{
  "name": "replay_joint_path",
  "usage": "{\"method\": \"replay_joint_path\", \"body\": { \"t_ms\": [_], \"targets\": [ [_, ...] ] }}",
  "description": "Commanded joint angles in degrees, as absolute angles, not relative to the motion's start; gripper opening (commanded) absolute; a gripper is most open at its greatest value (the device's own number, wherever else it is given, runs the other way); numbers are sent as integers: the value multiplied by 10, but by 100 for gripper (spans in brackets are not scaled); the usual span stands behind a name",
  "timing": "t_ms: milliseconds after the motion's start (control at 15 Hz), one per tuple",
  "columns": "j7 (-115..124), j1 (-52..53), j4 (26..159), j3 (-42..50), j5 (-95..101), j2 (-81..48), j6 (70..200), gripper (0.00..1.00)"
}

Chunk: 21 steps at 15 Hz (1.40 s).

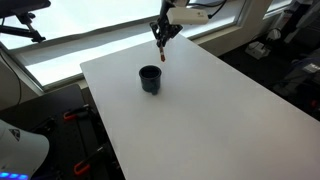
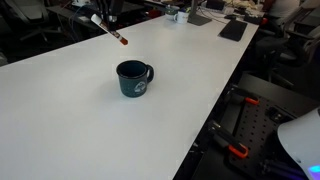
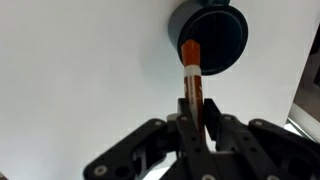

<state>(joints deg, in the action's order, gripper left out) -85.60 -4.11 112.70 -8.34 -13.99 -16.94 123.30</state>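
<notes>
Plastic, by the look of it: the marker [image 3: 191,78] is a slim, straight stick with a red-orange end, and I judge it light, stiff and smooth-skinned. Nothing about it seems fragile. Weight should be no trouble, but slipperiness could be: a round, glossy barrel held across a narrow line can swivel or slide if it is bumped at the far end. The best place to take it is on the barrel, away from the coloured end, and squarely across its width.

That is how the gripper [image 3: 196,112] has it. The jaws are closed on the barrel from both sides, with the red-orange end sticking out beyond them. In an exterior view the marker [image 2: 110,30] hangs tilted in the air, coloured end lowest, above the white bench [image 2: 60,115] and touching nothing else.

One container is nearby, a dark mug [image 2: 132,79] with a single handle, standing upright on the bench. It sits near the marker but apart from it, nearer the camera in both exterior views. In the wrist view its mouth shows just past the coloured end. The inside is dark; I see nothing in it, though the shadow keeps me from being sure.
</notes>
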Motion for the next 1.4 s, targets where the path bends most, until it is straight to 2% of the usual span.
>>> {"method": "replay_joint_path", "body": {
  "t_ms": [0,600,1333],
  "targets": [
    [-806,-29,1155,-63,-118,-139,1255,5],
    [-670,-38,1146,-22,-45,-180,1250,5],
    [-688,-66,1092,-32,-60,-286,1234,5]
  ]
}}
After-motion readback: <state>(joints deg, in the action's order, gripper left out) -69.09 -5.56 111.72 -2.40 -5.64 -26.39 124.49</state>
